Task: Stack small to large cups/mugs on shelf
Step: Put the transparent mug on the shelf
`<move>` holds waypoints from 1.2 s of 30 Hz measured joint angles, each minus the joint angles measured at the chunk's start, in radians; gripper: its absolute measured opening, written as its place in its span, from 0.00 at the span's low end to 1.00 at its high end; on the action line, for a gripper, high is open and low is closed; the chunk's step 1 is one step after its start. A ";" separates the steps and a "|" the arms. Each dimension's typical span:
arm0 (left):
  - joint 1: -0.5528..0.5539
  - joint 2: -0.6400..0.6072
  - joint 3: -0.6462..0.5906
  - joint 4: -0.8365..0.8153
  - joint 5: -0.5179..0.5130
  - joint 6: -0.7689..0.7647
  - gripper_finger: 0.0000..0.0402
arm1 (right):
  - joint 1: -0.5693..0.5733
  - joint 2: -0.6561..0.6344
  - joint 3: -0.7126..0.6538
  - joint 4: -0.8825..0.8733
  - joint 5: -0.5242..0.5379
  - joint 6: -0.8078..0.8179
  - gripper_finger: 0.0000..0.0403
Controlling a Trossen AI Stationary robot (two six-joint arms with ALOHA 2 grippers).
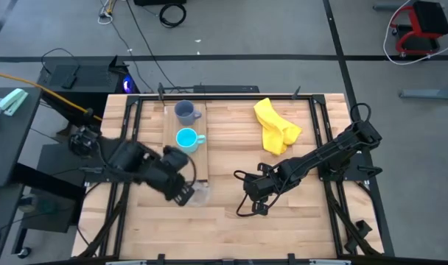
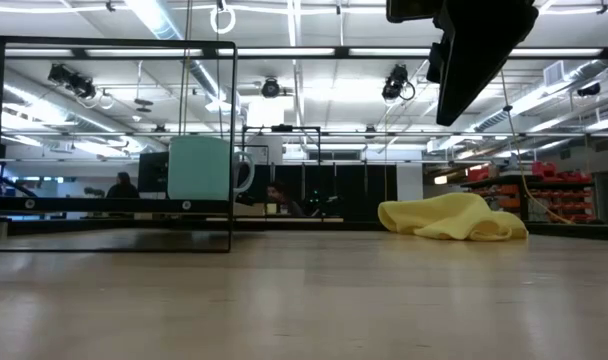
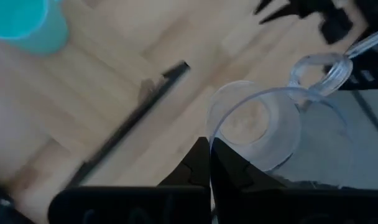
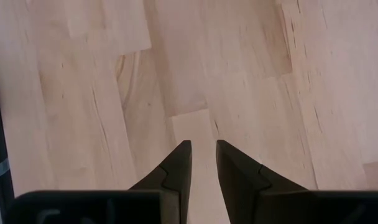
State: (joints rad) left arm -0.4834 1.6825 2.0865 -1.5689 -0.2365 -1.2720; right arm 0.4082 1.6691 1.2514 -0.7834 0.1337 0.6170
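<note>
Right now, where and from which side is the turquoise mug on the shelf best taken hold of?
Probably from above: the turquoise mug stands upright, mouth open, so one finger can enter and pinch the wall. Take the rim on the side of its handle, facing the open right end effector; the grey-blue mug stands close at its far side.

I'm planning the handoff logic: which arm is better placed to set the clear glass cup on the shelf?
Left. The left gripper is shut on the clear glass cup, right beside the shelf. The right gripper hangs empty over bare table, farther off.
</note>
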 joint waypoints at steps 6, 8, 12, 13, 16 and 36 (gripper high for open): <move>0.123 -0.014 -0.033 -0.003 0.008 0.172 0.01 | 0.000 0.000 0.000 -0.002 0.000 0.002 0.21; 0.167 -0.022 -0.048 0.000 0.010 0.225 0.01 | 0.000 0.000 0.000 -0.003 0.000 0.010 0.21; 0.265 -0.038 -0.093 -0.002 0.016 0.321 0.01 | 0.000 0.000 0.000 -0.003 0.000 0.015 0.21; 0.288 -0.043 -0.106 -0.002 0.016 0.345 0.01 | 0.000 0.000 0.000 -0.003 0.000 0.017 0.21; 0.360 -0.058 -0.151 -0.001 0.018 0.414 0.01 | 0.000 0.000 0.000 -0.003 0.000 0.019 0.21; 0.450 -0.121 -0.626 0.127 0.074 0.561 0.01 | 0.000 0.000 0.000 -0.003 0.038 0.042 0.21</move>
State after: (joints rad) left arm -0.0338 1.5612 1.4610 -1.4415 -0.1627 -0.7115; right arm 0.4080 1.6691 1.2514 -0.7860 0.1719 0.6594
